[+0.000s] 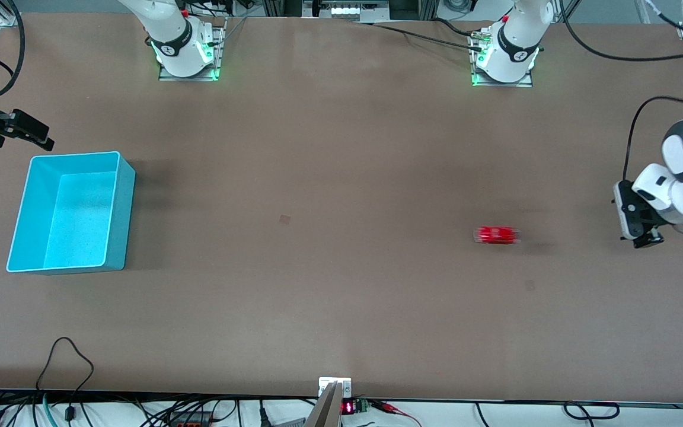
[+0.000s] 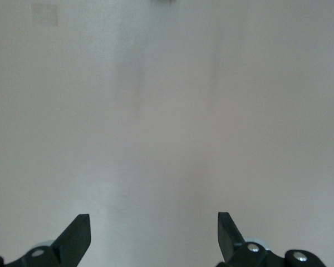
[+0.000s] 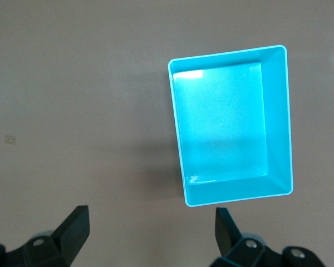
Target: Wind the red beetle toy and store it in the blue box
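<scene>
Beetle toy [image 1: 496,235] alone mid-table; blue box [image 1: 121,201] near edge; left claw [image 1: 644,237], right claw [image 1: 24,133] both apart.

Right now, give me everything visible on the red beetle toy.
The red beetle toy is a tiny glossy red car, smeared lengthwise in the front view, so it looks to be rolling; details such as wheels or trim cannot be made out. It sits on the bare brown table toward the left arm's end, well apart from the blue box at the right arm's end. Nothing touches it but the tabletop. It shows in neither wrist view.
</scene>
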